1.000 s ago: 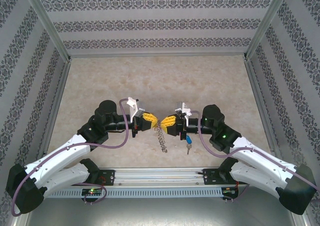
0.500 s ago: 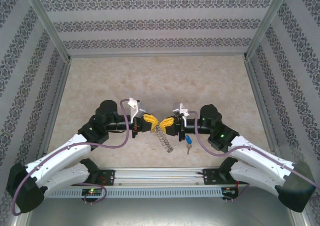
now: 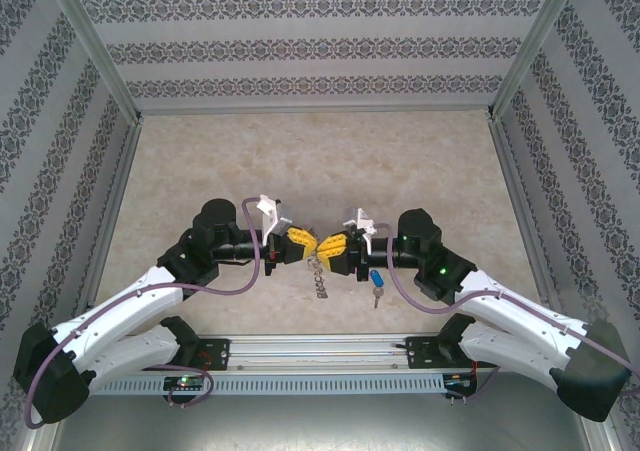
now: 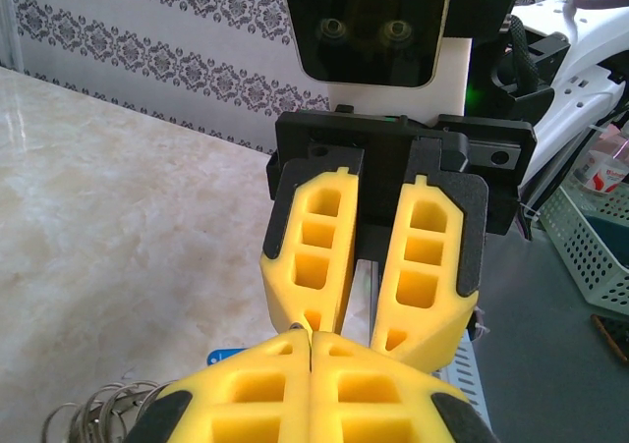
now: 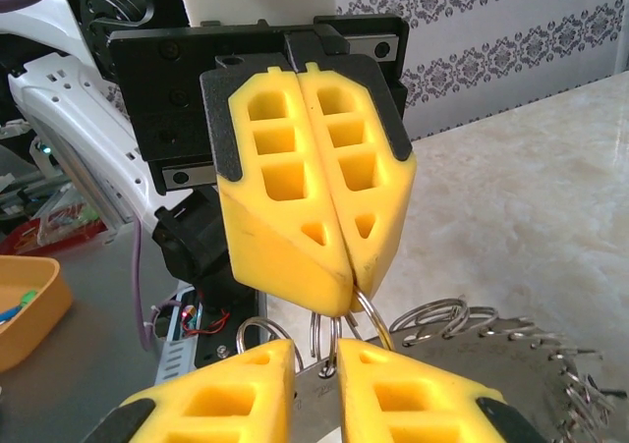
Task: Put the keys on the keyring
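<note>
The keyring (image 3: 318,277) hangs in the air between the two grippers, a grey plate (image 5: 521,369) fringed with wire loops (image 5: 437,317). My left gripper (image 3: 305,239) is shut on one wire loop at the ring's rim; in the right wrist view its yellow fingers (image 5: 295,237) pinch that loop from above. Facing it, my right gripper (image 3: 324,246) (image 5: 316,350) has its jaws slightly apart, with the rim and two loops in the gap. A key with a blue cap (image 3: 376,282) lies on the table just right of the ring; its cap (image 4: 228,353) peeks beside my left gripper (image 4: 313,337).
Patterned walls and metal posts (image 3: 105,71) enclose the marble table (image 3: 320,161). A slotted rail (image 3: 320,351) runs along the near edge. A white basket (image 4: 590,237) and an orange bin (image 5: 25,305) sit beyond the table.
The right gripper has shifted slightly left toward the left one and its jaws have parted a little. The keyring has swung back from a slant and hangs more tucked under the fingertips.
</note>
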Robot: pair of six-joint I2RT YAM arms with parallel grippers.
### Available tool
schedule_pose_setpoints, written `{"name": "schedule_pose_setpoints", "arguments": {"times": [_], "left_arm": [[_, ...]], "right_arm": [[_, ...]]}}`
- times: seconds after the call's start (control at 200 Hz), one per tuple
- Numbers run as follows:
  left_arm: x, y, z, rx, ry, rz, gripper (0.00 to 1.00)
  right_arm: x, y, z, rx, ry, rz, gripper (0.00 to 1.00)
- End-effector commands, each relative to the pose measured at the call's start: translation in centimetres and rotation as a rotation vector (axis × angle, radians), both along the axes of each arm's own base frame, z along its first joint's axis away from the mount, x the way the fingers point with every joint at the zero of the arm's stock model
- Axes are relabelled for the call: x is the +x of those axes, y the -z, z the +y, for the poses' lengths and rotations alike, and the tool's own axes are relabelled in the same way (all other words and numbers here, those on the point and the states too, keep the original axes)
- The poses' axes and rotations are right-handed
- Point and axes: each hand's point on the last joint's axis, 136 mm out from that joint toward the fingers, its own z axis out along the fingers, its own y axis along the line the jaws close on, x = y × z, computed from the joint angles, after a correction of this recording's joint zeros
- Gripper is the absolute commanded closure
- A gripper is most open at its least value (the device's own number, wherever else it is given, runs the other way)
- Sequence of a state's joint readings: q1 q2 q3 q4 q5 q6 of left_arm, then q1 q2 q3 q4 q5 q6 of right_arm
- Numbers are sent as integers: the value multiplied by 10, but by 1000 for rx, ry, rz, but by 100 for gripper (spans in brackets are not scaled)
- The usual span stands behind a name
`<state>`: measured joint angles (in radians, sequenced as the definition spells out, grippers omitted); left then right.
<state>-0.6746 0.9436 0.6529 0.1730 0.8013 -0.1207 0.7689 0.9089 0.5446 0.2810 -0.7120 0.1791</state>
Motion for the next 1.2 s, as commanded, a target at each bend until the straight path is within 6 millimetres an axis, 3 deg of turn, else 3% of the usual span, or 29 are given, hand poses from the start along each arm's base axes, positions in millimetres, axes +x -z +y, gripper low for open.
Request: {"name": "schedule_pose_setpoints", "arguments": {"times": [0.0,0.285,0.914,1.194], "left_arm": [[-13,-33,-6,-79,73,-75,100],[-17,-31,-5,-63,88,-79,100],[-21,-35,-6,-67,113,-76,100],[-22,-36,-6,-64,110,-84,100]], "right_arm": [[-1,-16,1,38,4,-58,81],[-6,-17,-9,48,8,-67,81],[-3,-8,-1,25,-27,-43,90],[-5,-5,-2,19,-30,-49,80]]}}
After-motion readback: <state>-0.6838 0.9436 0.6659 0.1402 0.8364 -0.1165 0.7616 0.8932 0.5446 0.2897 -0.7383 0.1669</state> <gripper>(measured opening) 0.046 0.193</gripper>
